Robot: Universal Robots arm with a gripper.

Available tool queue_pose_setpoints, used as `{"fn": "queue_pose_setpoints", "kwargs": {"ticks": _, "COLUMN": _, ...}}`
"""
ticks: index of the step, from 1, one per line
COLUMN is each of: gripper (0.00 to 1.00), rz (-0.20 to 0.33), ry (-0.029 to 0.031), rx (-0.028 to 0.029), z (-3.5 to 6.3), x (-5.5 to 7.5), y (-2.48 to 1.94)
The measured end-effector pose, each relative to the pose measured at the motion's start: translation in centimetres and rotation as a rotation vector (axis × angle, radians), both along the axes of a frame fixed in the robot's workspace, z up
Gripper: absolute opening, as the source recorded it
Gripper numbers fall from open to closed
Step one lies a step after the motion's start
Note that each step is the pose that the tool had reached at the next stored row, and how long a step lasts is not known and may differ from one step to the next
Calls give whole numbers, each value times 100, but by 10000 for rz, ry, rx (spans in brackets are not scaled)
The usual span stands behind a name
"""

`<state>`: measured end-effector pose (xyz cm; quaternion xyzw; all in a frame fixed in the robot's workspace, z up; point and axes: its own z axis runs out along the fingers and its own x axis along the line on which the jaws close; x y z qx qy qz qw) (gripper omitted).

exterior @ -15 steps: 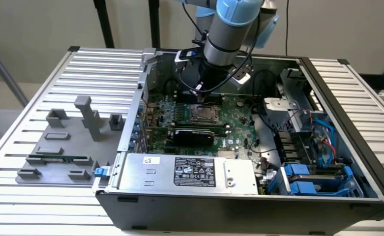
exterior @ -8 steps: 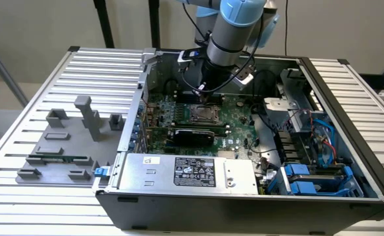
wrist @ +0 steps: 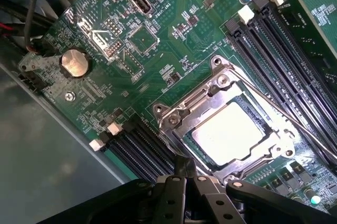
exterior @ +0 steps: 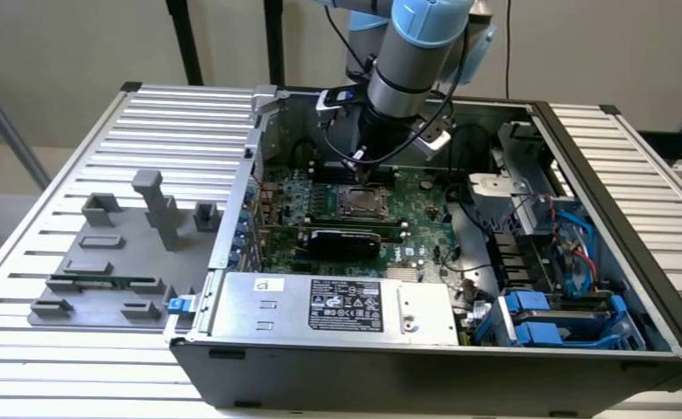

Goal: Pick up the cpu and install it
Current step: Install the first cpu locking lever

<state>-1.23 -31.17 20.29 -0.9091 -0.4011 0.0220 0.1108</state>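
One small flat silver-grey cpu (wrist: pixel 235 130) already lies seated in the metal socket frame (wrist: pixel 174 116) on the green motherboard (wrist: pixel 158 50), with the empty, closed black pincer (wrist: pixel 185 168) hovering at its seven o'clock edge, so installation looks nearly complete.

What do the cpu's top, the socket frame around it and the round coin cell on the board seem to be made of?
The cpu: its top looks like matte silver-grey metal with a soft, even sheen.
The socket frame: probably bright plated steel, judging by sharp glints along its bent edges.
The coin cell: it appears to be polished metal, with a smooth pale disc face.
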Motion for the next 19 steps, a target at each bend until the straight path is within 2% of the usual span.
{"fn": "queue_pose_setpoints", "kwargs": {"ticks": 11, "gripper": 11, "rz": -1, "ry": 0, "rx": 4, "z": -1, "x": -51, "y": 42}}
{"fn": "queue_pose_setpoints", "kwargs": {"ticks": 19, "gripper": 11, "rz": -2, "ry": 3, "rx": 4, "z": 0, "x": -52, "y": 18}}
